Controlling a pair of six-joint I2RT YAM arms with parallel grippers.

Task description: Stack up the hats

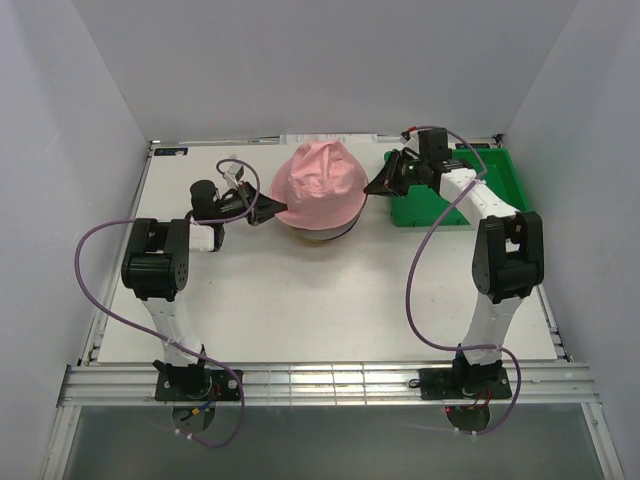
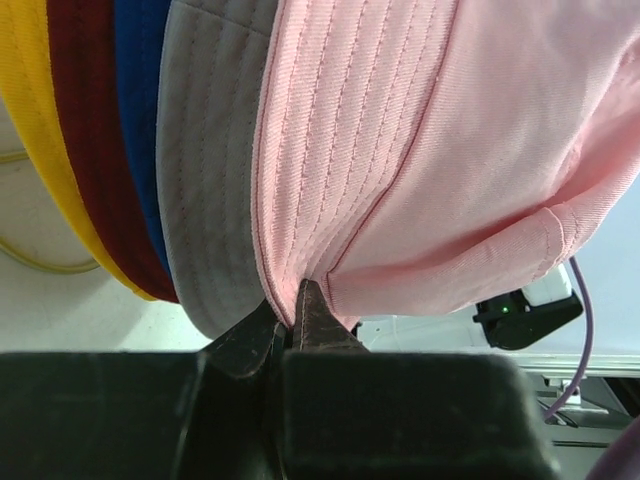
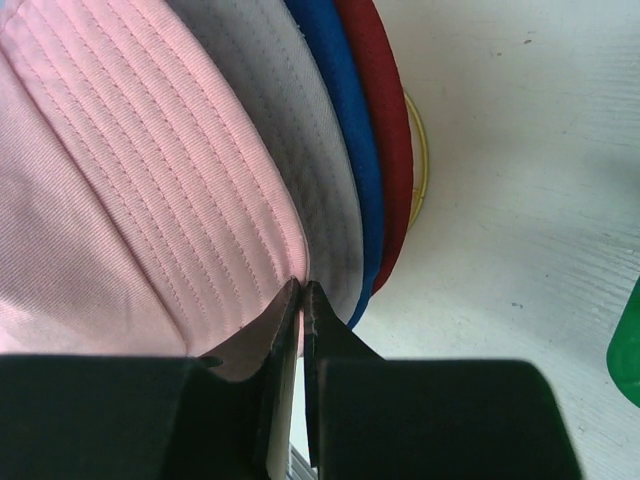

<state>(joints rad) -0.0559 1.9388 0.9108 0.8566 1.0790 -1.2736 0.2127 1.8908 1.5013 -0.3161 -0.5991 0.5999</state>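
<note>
five bucket hats sit nested in one stack at the far middle of the bench (image 1: 330, 300), near the green bin (image 1: 500, 175) and to its left. the pink hat (image 1: 318, 180) is on top, its crown rumpled and its brim spread over the others. in the left wrist view the brims layer away from it in order: grey hat (image 2: 205, 200), blue hat (image 2: 135, 120), dark red hat (image 2: 85, 130), then yellow hat (image 2: 35, 130) at the bottom. the left arm (image 1: 160, 260) reaches in from the left, and the left jaws are closed on the edge of the pink brim, pinching the fabric at their tips. the right arm (image 1: 505, 255) comes in from the bin side, and the right jaws are pressed together on the opposite edge of the pink brim. the grey, blue and dark red brims lie just beside them, outside the grip.
</note>
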